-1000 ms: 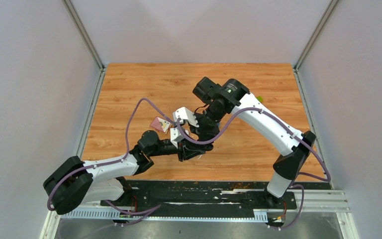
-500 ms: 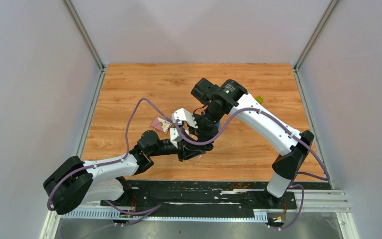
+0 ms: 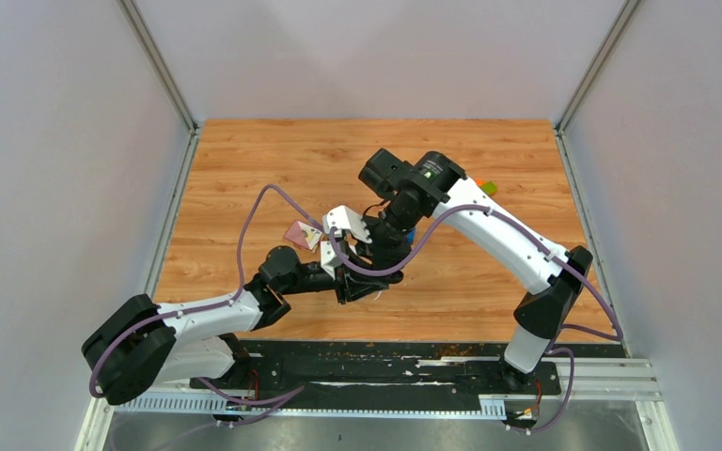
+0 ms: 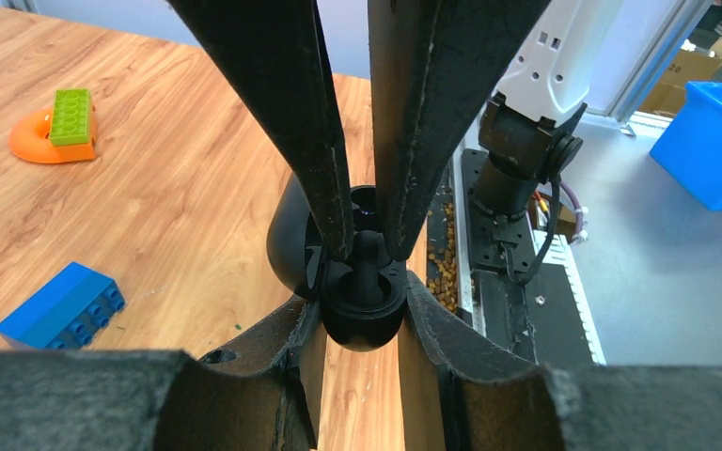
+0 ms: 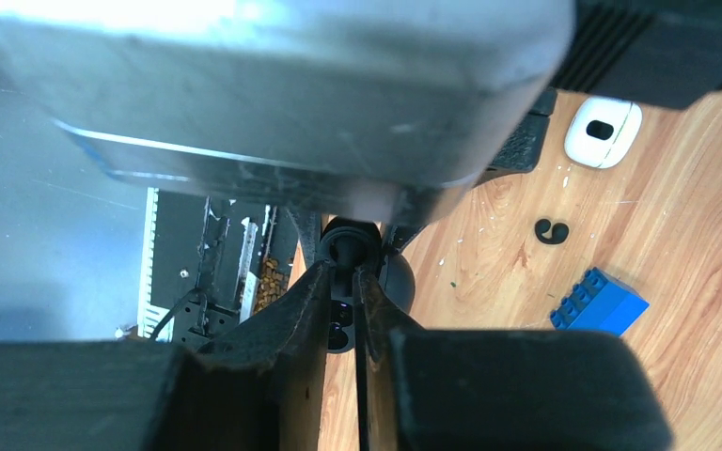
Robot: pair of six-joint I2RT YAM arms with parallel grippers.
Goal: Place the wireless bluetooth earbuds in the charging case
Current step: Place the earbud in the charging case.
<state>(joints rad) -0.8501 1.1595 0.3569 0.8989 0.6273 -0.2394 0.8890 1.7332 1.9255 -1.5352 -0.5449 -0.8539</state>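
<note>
Black earbud [image 4: 367, 268], between slightly opened right gripper [image 4: 365, 246] fingers, sits in charging case [image 4: 362, 329] clamped by left gripper [image 4: 362, 303], middle of worktop toward near edge; right wrist alone shows loose earbud [image 5: 552, 230], white pod [image 5: 602, 132].

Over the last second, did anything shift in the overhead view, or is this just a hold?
The right arm swung its wrist slightly to the left, uncovering more of the orange and green piece behind it. The right claw opened slightly and let go of the black earbud. Unchanged: the left claw clamps the black charging case, the black earbud is at the case, and the left arm has not moved.
</note>
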